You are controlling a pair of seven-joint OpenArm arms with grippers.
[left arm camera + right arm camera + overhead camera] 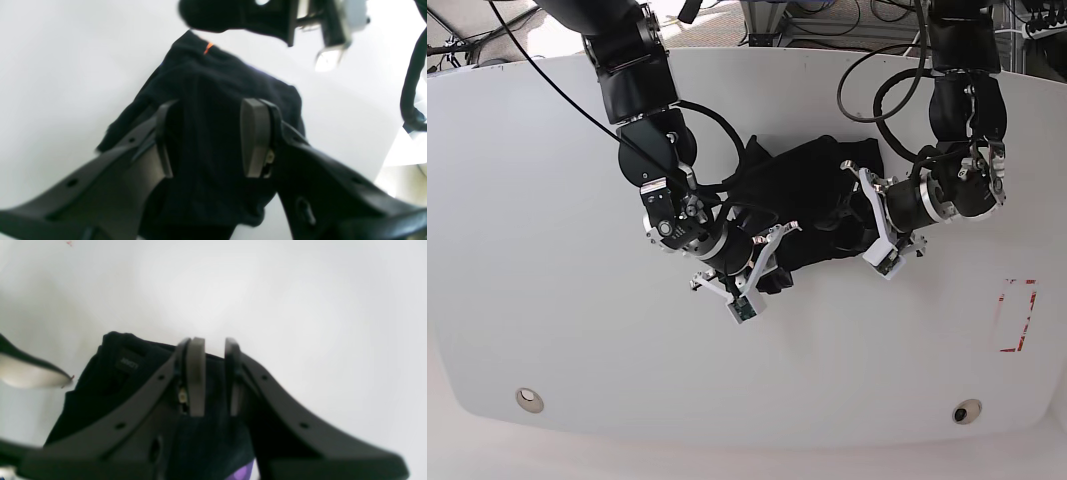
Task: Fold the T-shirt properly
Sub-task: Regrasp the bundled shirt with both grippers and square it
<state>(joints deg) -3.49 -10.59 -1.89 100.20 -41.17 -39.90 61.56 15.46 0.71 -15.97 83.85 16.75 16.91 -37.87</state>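
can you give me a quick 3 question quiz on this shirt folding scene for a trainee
1. True or false: the large black cloth T-shirt lies flat and fully spread on the white table.
2. Which gripper's fingers stand closer together: A) left gripper B) right gripper?
3. Fill in: in the left wrist view, a small ____ mark shows on the shirt's far edge.

Key: 1 false, it is bunched between the arms; 2 B; 3 orange.

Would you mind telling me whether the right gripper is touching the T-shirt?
Touching. In the right wrist view, the right gripper has its fingers narrowly spaced with the black T-shirt fabric pinched between them.
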